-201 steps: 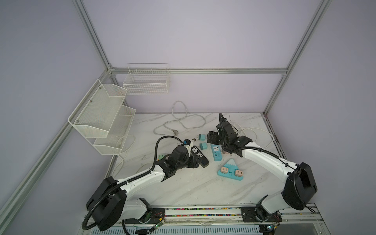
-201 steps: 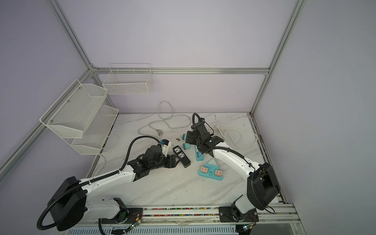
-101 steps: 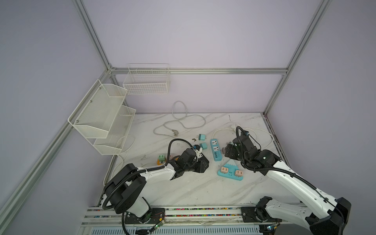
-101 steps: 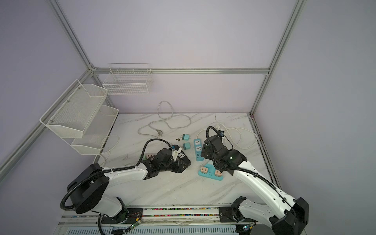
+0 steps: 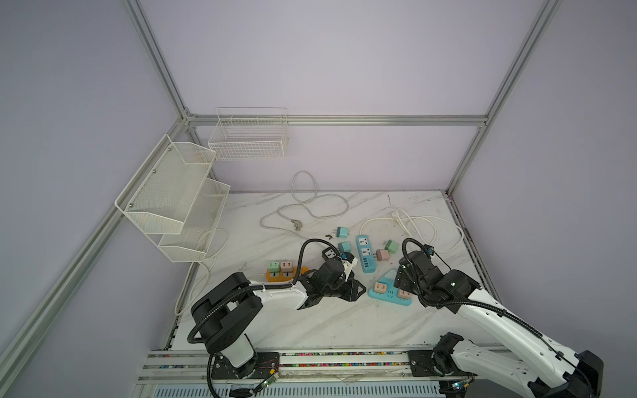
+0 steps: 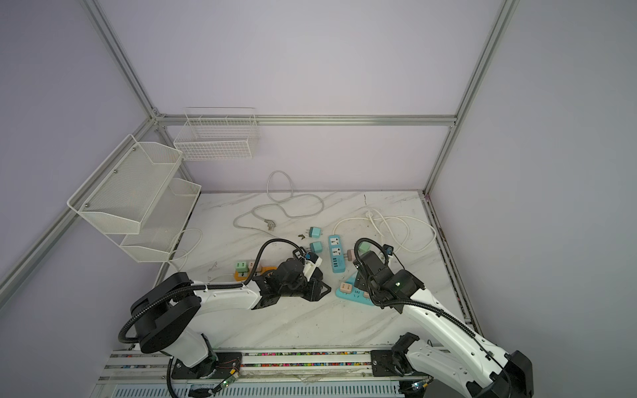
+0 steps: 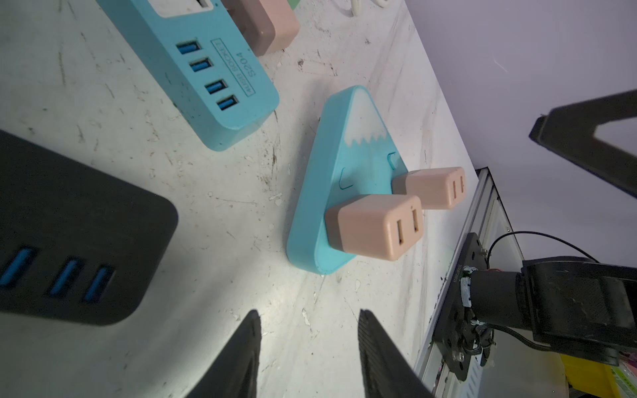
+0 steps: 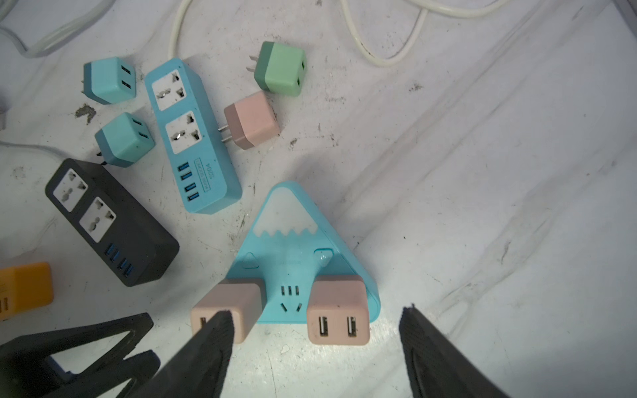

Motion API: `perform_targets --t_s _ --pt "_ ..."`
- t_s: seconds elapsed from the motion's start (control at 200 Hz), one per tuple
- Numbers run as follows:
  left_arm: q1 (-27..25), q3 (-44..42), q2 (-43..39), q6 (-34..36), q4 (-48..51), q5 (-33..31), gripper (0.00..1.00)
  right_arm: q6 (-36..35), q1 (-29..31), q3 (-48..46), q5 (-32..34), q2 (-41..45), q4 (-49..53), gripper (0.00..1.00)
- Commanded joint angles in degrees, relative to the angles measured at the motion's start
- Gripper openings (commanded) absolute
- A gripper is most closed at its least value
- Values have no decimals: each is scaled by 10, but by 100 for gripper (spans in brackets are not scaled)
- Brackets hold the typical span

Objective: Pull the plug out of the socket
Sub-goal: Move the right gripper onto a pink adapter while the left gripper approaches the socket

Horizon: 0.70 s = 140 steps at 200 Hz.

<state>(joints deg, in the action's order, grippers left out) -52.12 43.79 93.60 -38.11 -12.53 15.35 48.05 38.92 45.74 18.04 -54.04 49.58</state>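
Left end effector (image 7: 307, 313), right end effector (image 8: 317, 310) both apart; blue socket (image 8: 289, 255) holds two plugs (image 8: 337, 310)

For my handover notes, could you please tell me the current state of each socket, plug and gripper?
Triangular socket: two pink plugs plugged in.
Blue strip: outlets empty.
Black strip: outlets empty.
Orange socket: two plugs plugged in.
Four loose plugs: unplugged.
Left gripper: open, empty.
Right gripper: open, empty.

A white wire basket (image 5: 250, 138) hangs on the back wall, upper left of centre in both top views. A two-tier mesh shelf (image 5: 162, 203) sits lower left of it. On the marble table (image 5: 327, 327), a grey cable (image 5: 297, 225) coils mid-frame, with a white cable (image 5: 398, 216) to its right.
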Motion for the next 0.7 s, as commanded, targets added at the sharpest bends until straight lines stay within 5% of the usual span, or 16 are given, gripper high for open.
perform_targets --t_s 0.0,0.695 --pt "-4 55 14 6 -26 27 46 24 3 -20 -14 10 0 77" --pt "-23 55 59 -64 -78 -13 38 64 6 -67 -22 -46 -76 70"
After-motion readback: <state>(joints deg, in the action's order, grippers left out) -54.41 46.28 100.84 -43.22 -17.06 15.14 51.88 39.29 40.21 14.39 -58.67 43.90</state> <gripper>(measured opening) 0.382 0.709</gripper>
